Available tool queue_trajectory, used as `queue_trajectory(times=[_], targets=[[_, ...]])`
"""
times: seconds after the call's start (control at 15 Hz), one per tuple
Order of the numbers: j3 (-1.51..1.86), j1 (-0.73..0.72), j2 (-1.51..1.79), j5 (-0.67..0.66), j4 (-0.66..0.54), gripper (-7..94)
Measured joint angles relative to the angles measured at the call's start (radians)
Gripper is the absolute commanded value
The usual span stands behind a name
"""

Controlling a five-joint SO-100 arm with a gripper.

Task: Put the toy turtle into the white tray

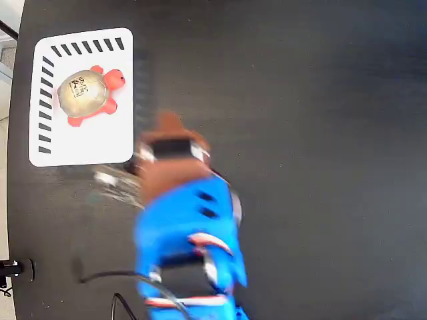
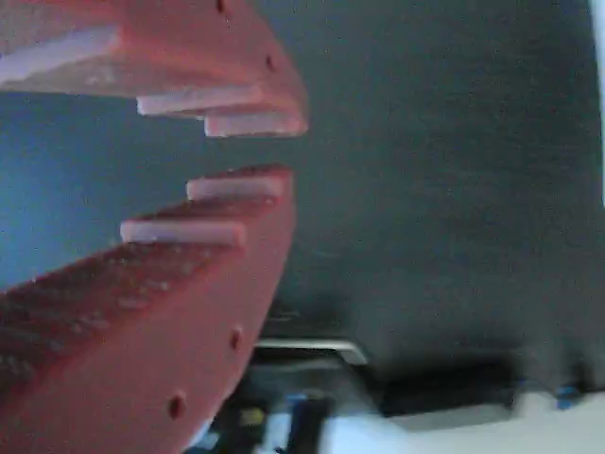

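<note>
The toy turtle [image 1: 89, 94], with its gold-beige shell, code sticker and red-orange head and feet, lies inside the white tray [image 1: 100, 143] at the upper left of the fixed view. Black slanted stripes run along the tray's top and left edges. My blue arm with its orange gripper [image 1: 169, 127] is motion-blurred, just right of the tray's lower right corner and apart from the turtle. In the wrist view the orange toothed gripper [image 2: 288, 149] is open by a narrow gap with nothing between its jaws, over the dark table. Tray and turtle are out of that view.
The table is a dark mat [image 1: 320, 133]. A black cable [image 1: 100, 277] and a small black fitting [image 1: 15, 269] lie at the lower left. The blue arm body [image 1: 190, 240] covers the lower middle. A pale floor strip runs along the left edge.
</note>
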Motion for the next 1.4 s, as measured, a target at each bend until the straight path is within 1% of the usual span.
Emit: queue_trajectory(times=[0.13,0.2,0.33,0.47,0.6,0.73,0.8,1.4], targets=[[0.281,0.032,0.179,-0.02,-0.043,0],[0.38,0.044,0.265,-0.02,-0.041,0],[0.526,0.066,0.43,-0.02,0.0,0],[0.623,0.063,0.597,-0.02,0.089,0],[0.666,0.037,0.746,-0.011,0.212,0],[0.672,0.04,0.861,-0.011,0.333,0],[0.672,0.04,0.885,-0.011,0.354,0],[0.672,0.041,0.899,-0.011,0.364,0]])
